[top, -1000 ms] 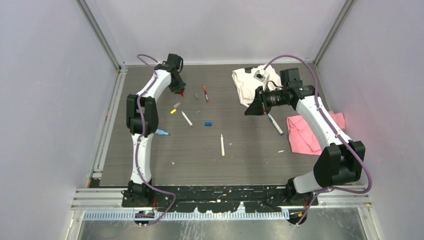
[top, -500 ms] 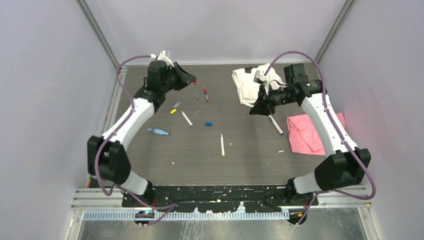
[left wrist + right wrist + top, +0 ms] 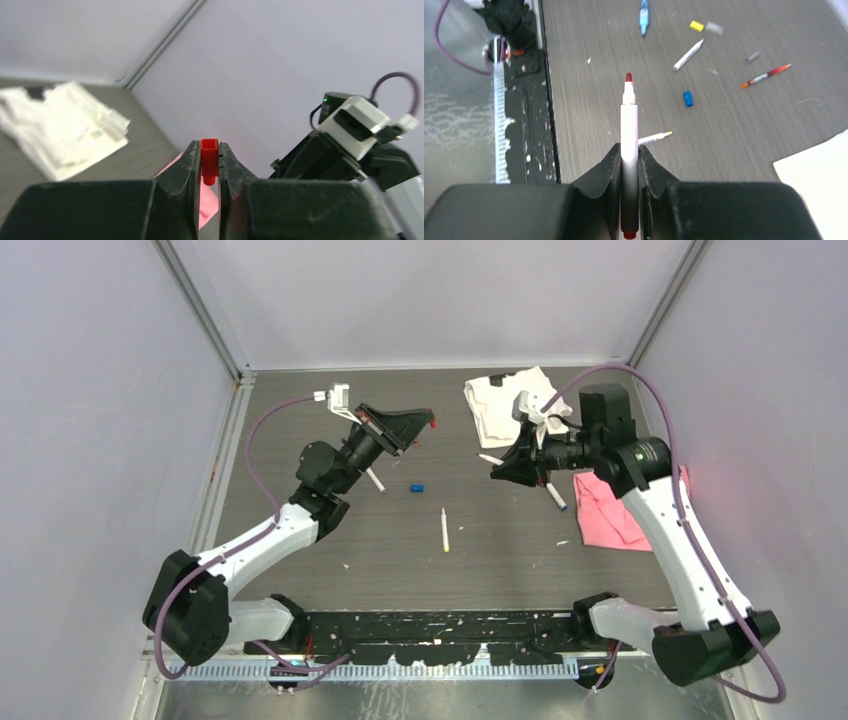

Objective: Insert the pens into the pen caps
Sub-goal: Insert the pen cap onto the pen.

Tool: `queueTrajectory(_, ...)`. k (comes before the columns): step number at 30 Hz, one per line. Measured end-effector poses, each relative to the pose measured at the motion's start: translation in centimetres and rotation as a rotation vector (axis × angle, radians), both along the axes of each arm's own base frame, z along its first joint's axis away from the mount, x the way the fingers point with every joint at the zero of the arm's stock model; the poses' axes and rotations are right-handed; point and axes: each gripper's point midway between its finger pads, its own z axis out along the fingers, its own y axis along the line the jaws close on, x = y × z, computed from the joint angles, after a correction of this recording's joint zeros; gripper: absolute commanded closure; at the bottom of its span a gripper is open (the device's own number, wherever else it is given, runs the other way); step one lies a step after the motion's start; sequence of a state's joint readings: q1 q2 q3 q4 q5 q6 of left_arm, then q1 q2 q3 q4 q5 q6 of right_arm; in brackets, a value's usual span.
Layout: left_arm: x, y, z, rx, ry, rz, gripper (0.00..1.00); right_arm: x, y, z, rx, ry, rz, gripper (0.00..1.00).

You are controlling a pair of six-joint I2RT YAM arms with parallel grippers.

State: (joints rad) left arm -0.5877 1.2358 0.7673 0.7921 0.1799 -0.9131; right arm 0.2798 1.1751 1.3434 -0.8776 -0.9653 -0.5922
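Observation:
My left gripper (image 3: 428,422) is shut on a small red pen cap (image 3: 209,152), held above the table with its open end facing away from the wrist. My right gripper (image 3: 497,469) is shut on a white pen (image 3: 629,120), whose red tip (image 3: 628,77) points out past the fingers. In the top view the two grippers face each other across a gap above the table's middle. On the table lie a blue cap (image 3: 417,486), a yellow-tipped pen (image 3: 445,530), a white pen (image 3: 374,478) and a blue-tipped pen (image 3: 553,495).
A white cloth (image 3: 500,405) lies at the back right and a pink cloth (image 3: 610,510) at the right. The right wrist view also shows a yellow cap (image 3: 696,25), a grey cap (image 3: 714,28), a light blue piece (image 3: 643,15) and a dark red pen (image 3: 766,76).
The left arm swung from the back left toward the middle, carrying the red cap up. The right arm rose and turned, keeping its pen. The grippers now face each other.

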Motion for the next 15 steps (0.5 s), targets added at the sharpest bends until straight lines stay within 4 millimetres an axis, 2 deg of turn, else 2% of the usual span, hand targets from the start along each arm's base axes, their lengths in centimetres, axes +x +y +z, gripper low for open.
queueTrajectory(5,-2.3,-0.8,4.8,-0.138,-0.170,-0.025,0.99,-0.4,0.3,2.9,0.103,-0.092,-0.067,0.99)
queueTrajectory(15,-4.4,-2.7,8.5,-0.264,-0.278,-0.078,0.99,-0.8,2.2,6.0,0.287,-0.133,-0.150,0.99)
